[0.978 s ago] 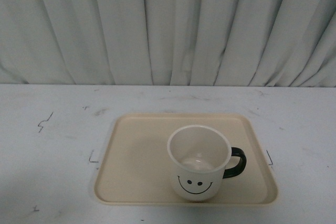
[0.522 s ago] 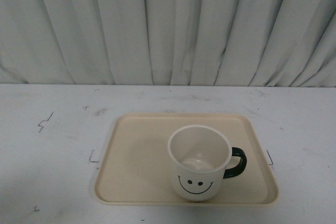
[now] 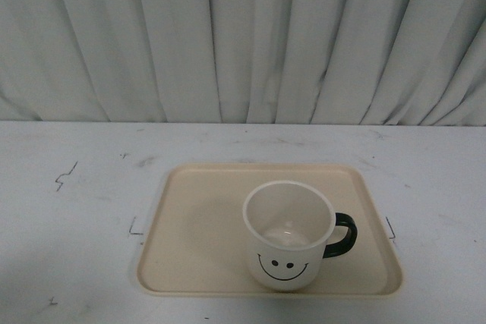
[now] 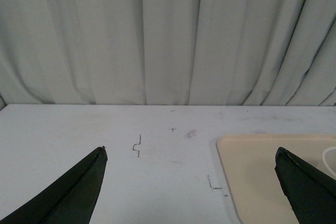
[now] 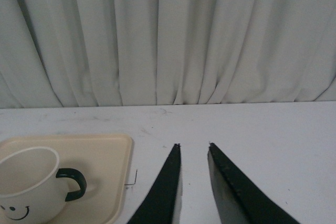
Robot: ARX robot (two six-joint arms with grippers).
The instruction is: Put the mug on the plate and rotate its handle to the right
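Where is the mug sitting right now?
In the front view the mug stands upright on the plate, in its near right part, with the handle pointing right. Neither gripper touches it.

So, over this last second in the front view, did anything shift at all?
Nothing visibly changed. The mug stands upright on the plate as before, its handle pointing right, and neither arm shows in the front view.
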